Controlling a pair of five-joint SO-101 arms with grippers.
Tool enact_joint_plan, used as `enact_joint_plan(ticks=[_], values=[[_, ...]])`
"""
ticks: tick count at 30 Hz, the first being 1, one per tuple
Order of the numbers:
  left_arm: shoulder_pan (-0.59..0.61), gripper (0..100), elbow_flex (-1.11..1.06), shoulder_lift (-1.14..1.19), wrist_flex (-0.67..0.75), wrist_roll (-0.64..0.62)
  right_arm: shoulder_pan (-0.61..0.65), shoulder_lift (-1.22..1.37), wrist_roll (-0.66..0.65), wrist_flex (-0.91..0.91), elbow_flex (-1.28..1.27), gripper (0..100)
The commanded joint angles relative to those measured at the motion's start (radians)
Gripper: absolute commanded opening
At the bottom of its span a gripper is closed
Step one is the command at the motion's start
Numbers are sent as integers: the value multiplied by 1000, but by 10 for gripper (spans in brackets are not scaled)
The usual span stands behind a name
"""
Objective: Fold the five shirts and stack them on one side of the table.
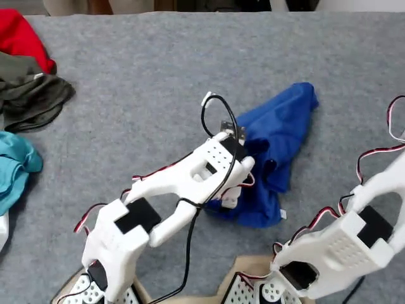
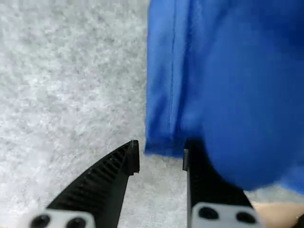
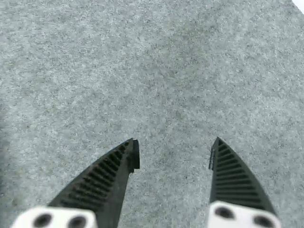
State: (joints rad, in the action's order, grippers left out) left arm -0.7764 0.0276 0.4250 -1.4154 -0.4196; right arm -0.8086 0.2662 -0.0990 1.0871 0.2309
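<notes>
A: Progress?

B: Nothing folded and no stack begun. The blue shirt point(image 1: 272, 149) lies crumpled right at the tips of your left gripper point(image 2: 159, 161). The red shirt point(image 1: 22, 35), olive shirt point(image 1: 31, 95) and teal shirt point(image 1: 16, 168) sit heaped well off to that gripper's left.

A: Grippers?

B: Your left gripper is partly open with the hem at its tips and nothing clamped. Your right gripper point(image 3: 173, 154) is spread wide and empty over the bare table point(image 3: 166, 57).

A: How does the shirt lie?

B: Its long axis runs diagonally away from your left gripper, with the narrow end pointing far and rightward.
</notes>
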Motion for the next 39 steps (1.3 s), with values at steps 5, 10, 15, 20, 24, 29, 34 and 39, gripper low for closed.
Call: enact_joint_plan(ticks=[5,10,15,20,24,29,34,39], values=[[0,133,37,15,20,2,-8,-4,-11,0,53,253],[-2,18,38,45,20,72,-10,-5,-11,0,54,253],[9,18,52,51,14,86,-8,-5,-11,6,54,253],[51,18,190,51,-63,87,-7,-42,-11,8,48,253],[132,18,407,51,-167,95,7,-107,-11,41,50,253],[229,18,698,51,-304,164,110,-173,-8,247,47,253],[347,18,865,51,-344,195,280,-209,40,408,47,253],[454,18,891,51,-344,199,487,-229,155,514,47,253]])
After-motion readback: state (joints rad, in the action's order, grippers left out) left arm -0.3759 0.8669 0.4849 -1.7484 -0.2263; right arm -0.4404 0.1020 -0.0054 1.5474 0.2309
